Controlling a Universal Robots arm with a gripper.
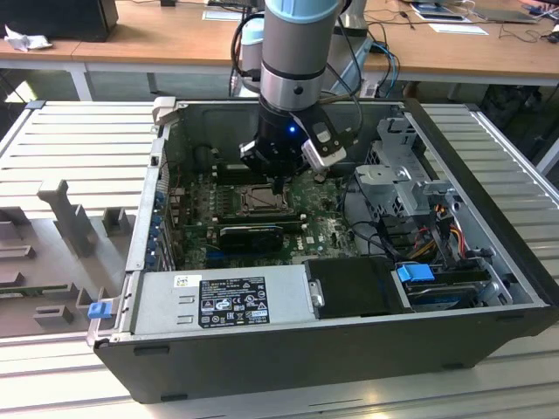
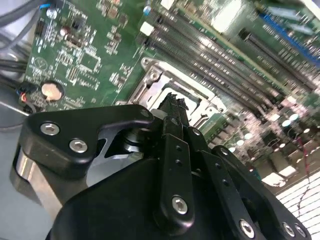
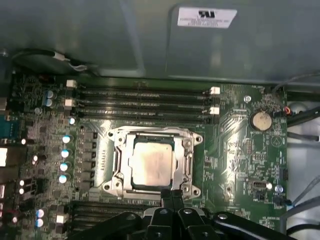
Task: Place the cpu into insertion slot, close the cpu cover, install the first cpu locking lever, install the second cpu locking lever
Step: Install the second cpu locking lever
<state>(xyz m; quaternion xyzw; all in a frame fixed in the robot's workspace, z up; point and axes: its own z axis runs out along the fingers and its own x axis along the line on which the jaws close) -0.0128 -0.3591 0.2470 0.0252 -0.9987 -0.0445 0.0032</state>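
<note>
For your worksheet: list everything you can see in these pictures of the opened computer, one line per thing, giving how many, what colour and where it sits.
Computer case: one, dark grey, lying open on the slatted metal bench.
Circuit board: one, green, on the case floor.
Insertion slot: one, silvery frame, mid-board.
Cpu: one, silver-grey, seated in the insertion slot.
Cpu cover: one, silvery, down around the cpu.
Long card slots: several, black, in rows on both sides of the socket.
Coin battery: one, silver, on the board.
Power-supply box: one, grey, along the case's near wall in the exterior view.
Blue clips: two, one by the drive bay, at the exterior view's right, one at the case's near-left corner.
Wooden desks: tan, behind the case.
Arm: one, silver-grey, above the board.
Pincer: one, black, shut, at the socket's edge.
</note>
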